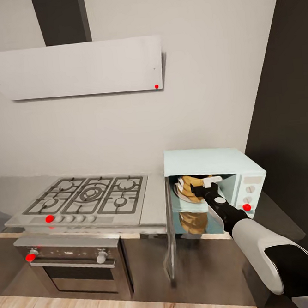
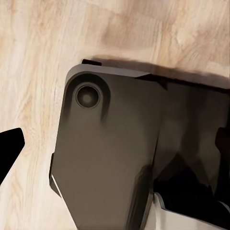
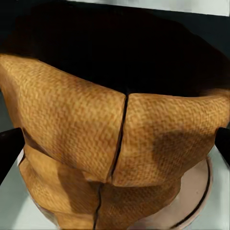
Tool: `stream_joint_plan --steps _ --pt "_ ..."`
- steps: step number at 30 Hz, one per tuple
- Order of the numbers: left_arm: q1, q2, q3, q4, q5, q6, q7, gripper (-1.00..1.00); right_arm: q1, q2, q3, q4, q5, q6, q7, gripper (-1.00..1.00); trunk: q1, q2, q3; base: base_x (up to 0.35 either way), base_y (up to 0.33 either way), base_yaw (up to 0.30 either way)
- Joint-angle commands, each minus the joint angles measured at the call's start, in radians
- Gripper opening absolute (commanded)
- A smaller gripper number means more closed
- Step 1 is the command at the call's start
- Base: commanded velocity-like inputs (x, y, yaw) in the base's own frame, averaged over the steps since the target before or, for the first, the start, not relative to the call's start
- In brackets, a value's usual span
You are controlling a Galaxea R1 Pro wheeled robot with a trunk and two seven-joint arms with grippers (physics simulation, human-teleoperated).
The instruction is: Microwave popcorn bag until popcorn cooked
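Readable text: I find none in any of my views.
Microwave [image 1: 213, 161] panel, just beside my right gripper [image 1: 207, 185]: two knobs and a pale plate, with no figures or words I can read.
Popcorn bag [image 3: 115, 139], between my right fingers: plain woven tan surface, no print or brand.
Oven [image 1: 72, 264] front and gas hob [image 1: 85, 195], well away from my gripper: knobs without legible marks.
Hood [image 1: 78, 68] above: blank white face.
Red dots on knobs and hood: plain marks, not characters.
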Motion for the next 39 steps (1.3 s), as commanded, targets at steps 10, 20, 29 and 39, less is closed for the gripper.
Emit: stream_joint_plan --steps 10,20,29,39 --pt "0.002 -0.002 0.003 -0.002 0.004 -0.001 0.000 1.00 -0.001 -0.002 0.008 0.001 0.002 -0.002 -0.005 1.00 0.001 -0.001 -0.002 0.022 0.000 0.000" --pt "0.002 -0.003 0.004 -0.002 0.004 -0.001 0.000 1.00 -0.001 -0.002 0.008 0.000 0.002 -0.002 -0.005 1.00 0.001 -0.001 -0.002 0.066 0.000 0.000" --pt "0.002 -0.005 0.003 -0.002 0.004 -0.001 0.000 1.00 -0.001 -0.003 0.008 -0.002 0.002 -0.002 -0.005 1.00 0.001 -0.001 -0.002 -0.187 -0.065 0.000" --pt "0.002 -0.005 0.005 -0.002 0.003 -0.001 0.000 1.00 0.000 -0.001 0.010 -0.001 0.003 -0.002 -0.005 1.00 0.001 -0.001 -0.002 -0.329 -0.142 0.000"
